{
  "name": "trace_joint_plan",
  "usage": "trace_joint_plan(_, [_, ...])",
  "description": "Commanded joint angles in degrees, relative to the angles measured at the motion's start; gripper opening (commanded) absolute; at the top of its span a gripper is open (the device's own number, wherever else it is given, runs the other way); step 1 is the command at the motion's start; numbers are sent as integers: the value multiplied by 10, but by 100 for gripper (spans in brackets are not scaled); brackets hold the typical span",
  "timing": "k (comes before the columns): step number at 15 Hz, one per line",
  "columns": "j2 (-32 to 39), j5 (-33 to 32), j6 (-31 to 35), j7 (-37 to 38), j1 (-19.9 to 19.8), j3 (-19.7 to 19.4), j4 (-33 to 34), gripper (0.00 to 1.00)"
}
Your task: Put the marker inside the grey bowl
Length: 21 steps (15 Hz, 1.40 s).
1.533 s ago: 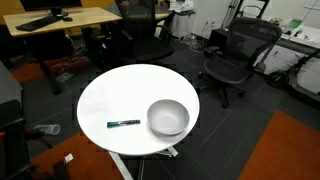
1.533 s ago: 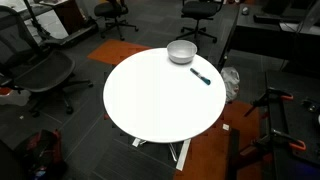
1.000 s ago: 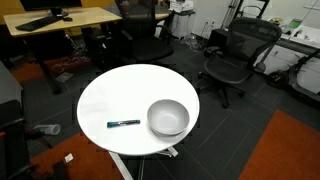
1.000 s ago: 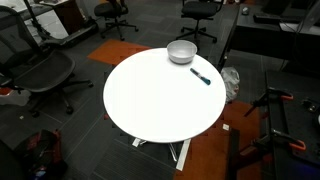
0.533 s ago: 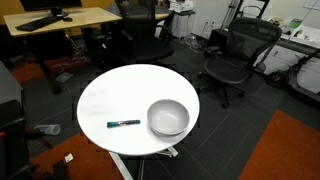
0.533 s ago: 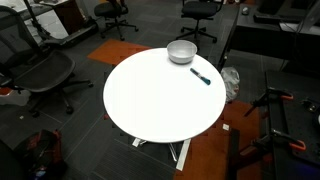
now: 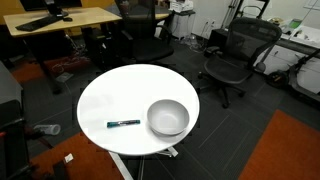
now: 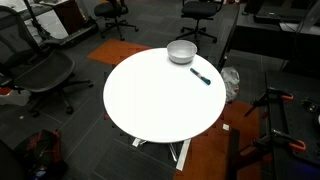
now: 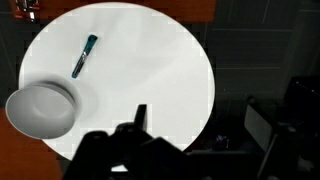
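The marker [image 7: 124,123] is a thin dark pen with a teal end, lying flat on the round white table [image 7: 130,90] just beside the grey bowl [image 7: 168,117]. Both exterior views show the marker [image 8: 201,77] and the bowl [image 8: 181,51] close together near the table's edge, not touching. In the wrist view the marker [image 9: 84,55] lies at the upper left and the empty bowl [image 9: 41,108] at the left edge. My gripper [image 9: 200,125] is high above the table, near its edge, fingers wide apart and empty. The arm does not show in the exterior views.
Black office chairs [image 7: 235,55] [image 8: 45,75] stand around the table. A wooden desk [image 7: 60,20] is at the back. Orange carpet [image 7: 290,150] lies on the dark floor. A black bench with clamps is beside the table.
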Motion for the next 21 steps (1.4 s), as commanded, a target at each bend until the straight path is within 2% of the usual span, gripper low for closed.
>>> trace_joint_plan(1, [-34, 1, 57, 18, -24, -10, -58, 100])
trace_joint_plan(10, [-11, -9, 203, 50, -92, -42, -147, 100])
trace_joint_plan(15, [45, -8, 279, 57, -120, -63, -166, 100])
trace_joint_plan(21, [139, -4, 352, 75, -133, -79, -162, 100])
